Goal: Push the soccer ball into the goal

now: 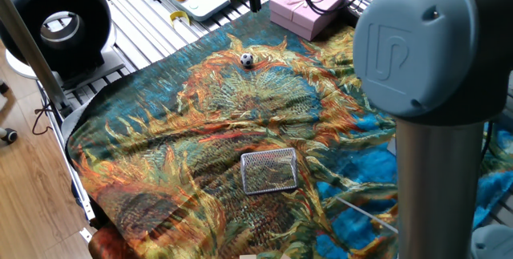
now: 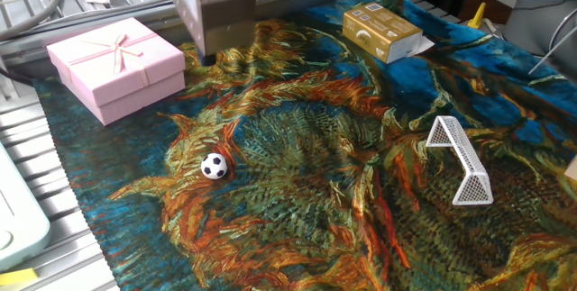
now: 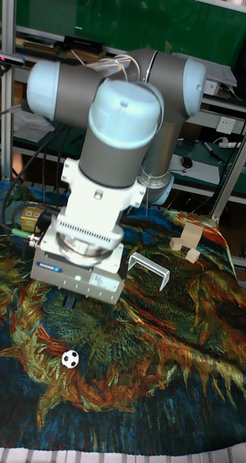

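The soccer ball (image 1: 247,60) (image 2: 214,166) (image 3: 70,358) is a tiny black-and-white ball resting on the patterned cloth. The goal (image 1: 269,171) (image 2: 462,159) (image 3: 149,269), a small silver-white mesh frame, lies far from the ball across the cloth. My gripper (image 2: 209,56) (image 1: 255,2) (image 3: 69,299) hovers near the cloth's edge beside the pink box, well apart from the ball. Only one narrow dark tip shows below its body, so the fingers look shut on nothing.
A pink gift box (image 2: 115,64) (image 1: 300,10) sits next to the gripper. A tan cardboard box (image 2: 382,31) lies at the far edge, and wooden blocks (image 3: 187,242) stand beyond the goal. The arm's big grey joint (image 1: 421,50) hides the right side.
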Motion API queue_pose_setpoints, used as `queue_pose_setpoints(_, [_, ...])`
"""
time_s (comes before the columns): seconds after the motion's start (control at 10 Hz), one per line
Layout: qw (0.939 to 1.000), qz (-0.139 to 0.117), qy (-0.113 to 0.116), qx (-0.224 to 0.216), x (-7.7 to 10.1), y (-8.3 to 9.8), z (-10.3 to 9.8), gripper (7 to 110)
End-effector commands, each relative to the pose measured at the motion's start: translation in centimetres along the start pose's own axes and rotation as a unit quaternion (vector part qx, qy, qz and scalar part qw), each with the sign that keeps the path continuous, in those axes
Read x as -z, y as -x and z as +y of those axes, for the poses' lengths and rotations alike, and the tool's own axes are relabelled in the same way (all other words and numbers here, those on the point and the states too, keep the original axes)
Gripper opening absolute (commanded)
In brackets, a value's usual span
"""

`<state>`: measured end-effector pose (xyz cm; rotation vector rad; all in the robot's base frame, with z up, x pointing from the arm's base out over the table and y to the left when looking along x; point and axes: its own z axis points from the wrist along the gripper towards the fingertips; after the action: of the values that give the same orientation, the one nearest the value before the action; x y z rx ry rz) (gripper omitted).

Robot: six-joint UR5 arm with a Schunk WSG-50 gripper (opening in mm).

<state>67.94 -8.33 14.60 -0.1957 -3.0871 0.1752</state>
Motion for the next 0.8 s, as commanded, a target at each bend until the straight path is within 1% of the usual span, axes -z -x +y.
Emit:
queue_pose_setpoints(0.0, [0.9999,-0.005,-0.011,0.009,-2.2,1.2,-0.9,7])
queue_pose_setpoints(0.3, [0.9997,-0.017,-0.011,0.013,-4.9,2.3,-1.5,7])
queue_pose_setpoints(0.4, [0.9996,-0.024,-0.011,0.014,-6.0,2.8,-1.5,7])
queue_pose_setpoints(0.7, [0.9991,-0.037,-0.016,0.016,-8.2,3.9,-1.7,7])
